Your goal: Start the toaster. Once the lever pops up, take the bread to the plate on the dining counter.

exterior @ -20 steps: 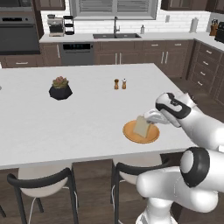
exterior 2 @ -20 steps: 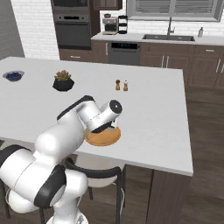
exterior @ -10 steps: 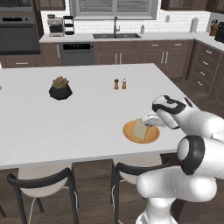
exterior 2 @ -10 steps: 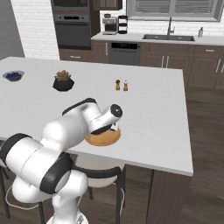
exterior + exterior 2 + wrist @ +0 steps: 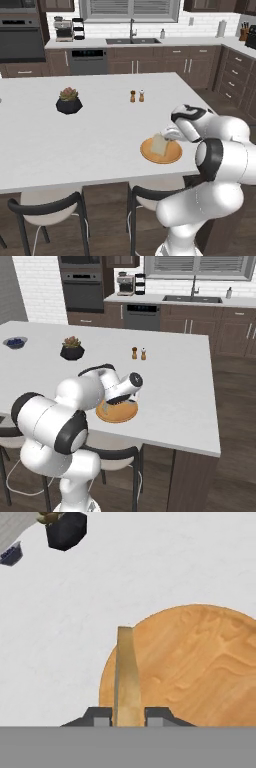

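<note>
The hand (image 5: 128,714) pinches the bread (image 5: 126,672) edge-on between nearly shut fingers, standing it upright over the plate (image 5: 200,662) near its rim. Let go now, the slice could topple off onto the dining counter (image 5: 150,572).

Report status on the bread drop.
Claw shut on bread, slice edge-up between fingertips. Bread over plate on dining counter, not released. Nothing in the way.
</note>
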Robot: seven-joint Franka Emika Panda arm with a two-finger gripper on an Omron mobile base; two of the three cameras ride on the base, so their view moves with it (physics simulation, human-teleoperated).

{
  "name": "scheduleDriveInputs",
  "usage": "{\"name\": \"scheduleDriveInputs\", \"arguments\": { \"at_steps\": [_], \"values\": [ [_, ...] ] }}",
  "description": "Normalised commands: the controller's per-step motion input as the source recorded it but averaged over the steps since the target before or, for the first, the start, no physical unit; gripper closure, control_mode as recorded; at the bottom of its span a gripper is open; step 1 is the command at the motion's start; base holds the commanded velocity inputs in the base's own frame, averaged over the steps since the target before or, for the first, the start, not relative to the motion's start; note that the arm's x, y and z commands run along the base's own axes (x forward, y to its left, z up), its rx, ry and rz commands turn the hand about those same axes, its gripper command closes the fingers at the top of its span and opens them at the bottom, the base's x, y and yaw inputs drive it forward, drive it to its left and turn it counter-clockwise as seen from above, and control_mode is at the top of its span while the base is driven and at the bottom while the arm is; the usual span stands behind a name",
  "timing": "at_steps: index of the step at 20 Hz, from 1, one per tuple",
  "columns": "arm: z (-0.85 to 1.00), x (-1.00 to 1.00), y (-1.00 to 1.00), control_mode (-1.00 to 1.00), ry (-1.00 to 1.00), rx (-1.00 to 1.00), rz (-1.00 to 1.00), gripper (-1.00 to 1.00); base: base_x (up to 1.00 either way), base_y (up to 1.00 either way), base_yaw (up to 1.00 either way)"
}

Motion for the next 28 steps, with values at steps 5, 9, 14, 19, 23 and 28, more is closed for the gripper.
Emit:
{"name": "scheduleDriveInputs", "arguments": {
  "at_steps": [5, 9, 14, 19, 23, 28],
  "values": [
    [-0.12, 0.29, -0.01, -1.0, 0.0, 0.0, 0.05, 1.0, 0.0, 0.0, 0.0],
    [-0.4, -0.03, 0.01, -1.0, -0.03, 0.0, 0.03, 1.0, 0.0, 0.0, 0.0],
    [-0.46, -0.19, 0.06, -1.0, -0.13, -0.03, 0.01, 1.0, 0.0, 0.0, 0.0],
    [-0.22, -0.02, 0.06, -1.0, -0.14, -0.04, 0.0, -1.0, 0.0, 0.0, 0.0],
    [-0.03, 0.0, 0.11, -1.0, -0.1, -0.06, 0.0, -1.0, 0.0, 0.0, 0.0],
    [0.01, 0.1, -0.03, -1.0, -0.01, -0.13, 0.0, -1.0, 0.0, 0.0, 0.0]
  ]
}}
